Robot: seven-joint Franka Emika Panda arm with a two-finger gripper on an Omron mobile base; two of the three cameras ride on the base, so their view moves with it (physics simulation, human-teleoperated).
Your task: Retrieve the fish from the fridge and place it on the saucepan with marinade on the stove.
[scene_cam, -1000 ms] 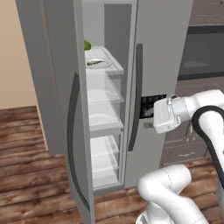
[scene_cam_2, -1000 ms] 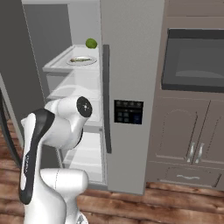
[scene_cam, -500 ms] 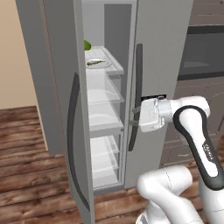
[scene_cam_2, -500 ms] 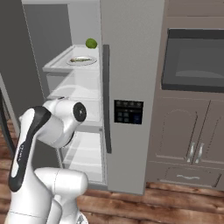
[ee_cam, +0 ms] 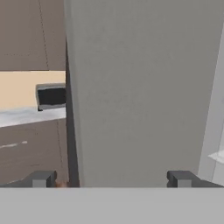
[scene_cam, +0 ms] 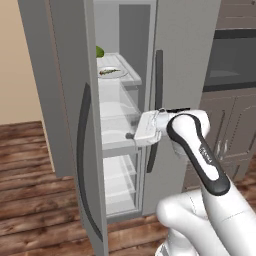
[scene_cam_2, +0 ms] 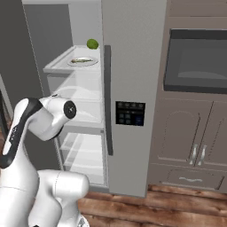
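The tall plain grey two-door fridge (scene_cam: 185, 60) stands with its left door swung open. The small slim greenish-brown fish (scene_cam: 108, 71) lies on a white plate (scene_cam_2: 82, 61) near the front edge of the top white shelf (scene_cam_2: 60, 66), beside a round green fruit (scene_cam_2: 92, 43). The robot's hand (ee_cam: 111, 179) hangs before the middle shelves, apparently empty, fingertips (ee_cam: 43, 178) spread wide.

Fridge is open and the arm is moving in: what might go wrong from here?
The tool sits low beside the right door's handle, so the wrist may knock it on the way up. The fish lies slim on a plate on the upper shelf, easy to miss or push. The green fruit behind it could get bumped.
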